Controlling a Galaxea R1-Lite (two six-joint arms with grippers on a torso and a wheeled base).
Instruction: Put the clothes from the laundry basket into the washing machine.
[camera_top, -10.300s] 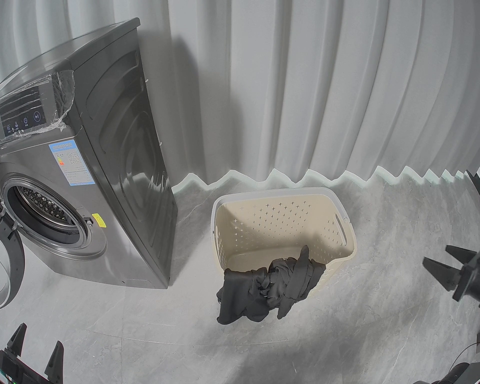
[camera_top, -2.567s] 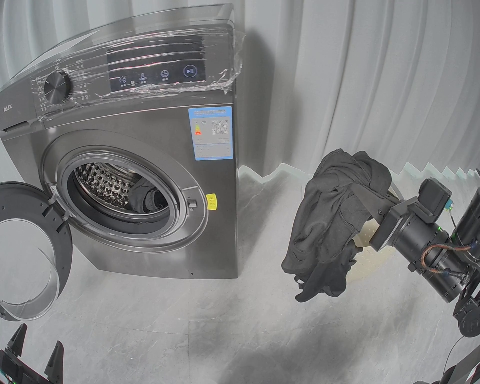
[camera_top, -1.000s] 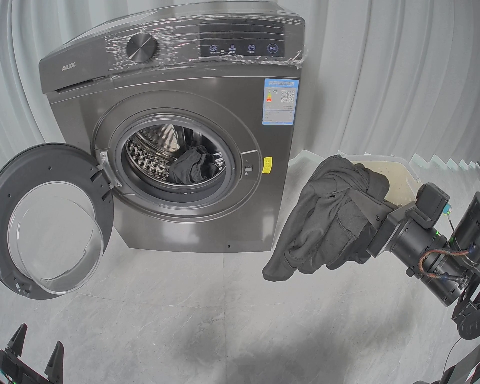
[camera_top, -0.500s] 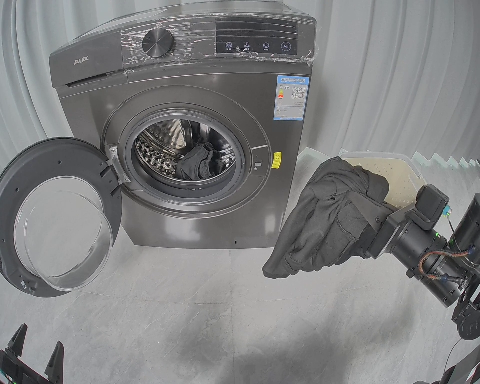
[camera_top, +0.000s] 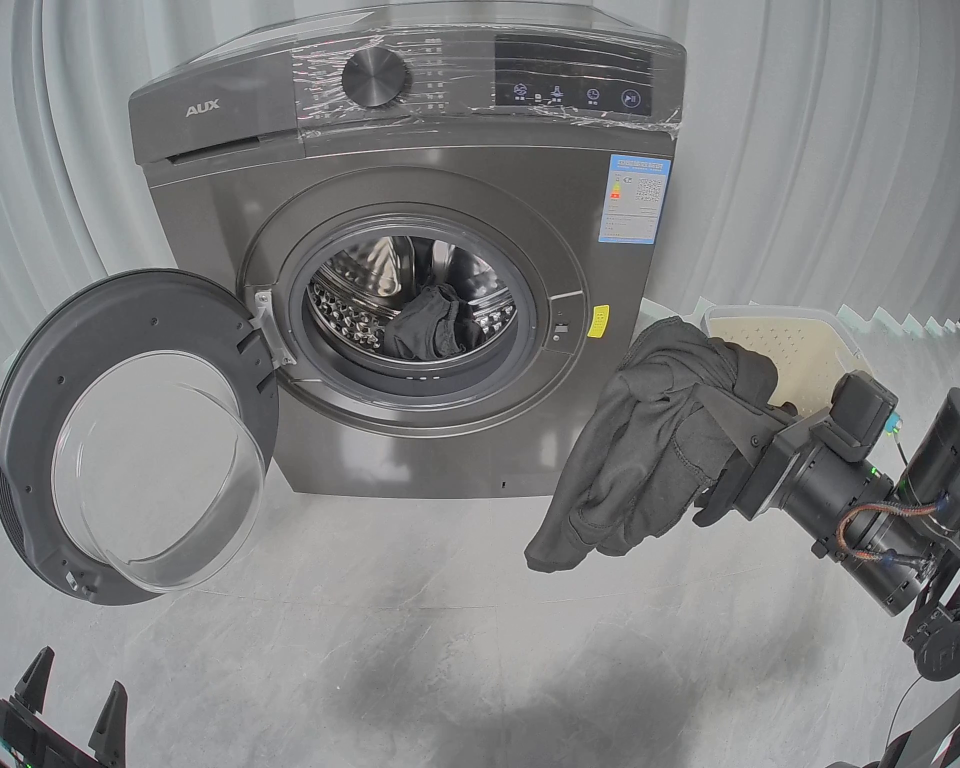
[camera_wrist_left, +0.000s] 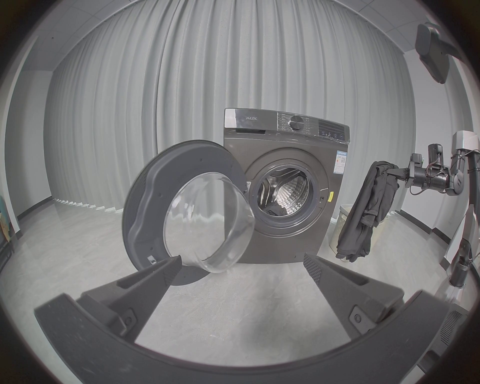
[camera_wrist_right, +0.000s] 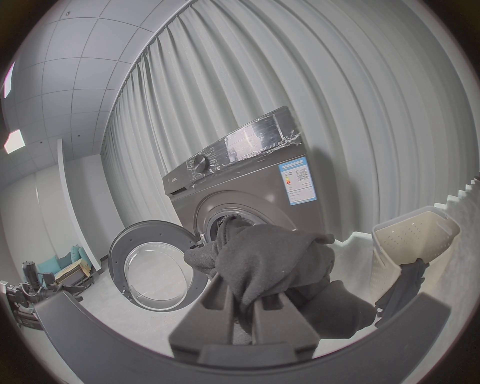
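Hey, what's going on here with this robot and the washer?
The robot is loading laundry. Its right gripper is shut on a dark garment, held in the air right of the washing machine, whose door stands wide open. Another dark piece lies in the drum. The laundry basket sits behind the held garment. The left gripper is open and empty.

washing machine (camera_top: 400, 455) casing was grey satin metal | film (camera_top: 470, 80) over its panel was clear, crinkled, glossy plastic | door (camera_top: 120, 315) had a matt dark plastic ring and clear glossy window | drum (camera_top: 365, 270) was shiny perforated metal | garment (camera_top: 650, 440) was dark matt cloth | laundry basket (camera_top: 795, 350) was cream perforated plastic
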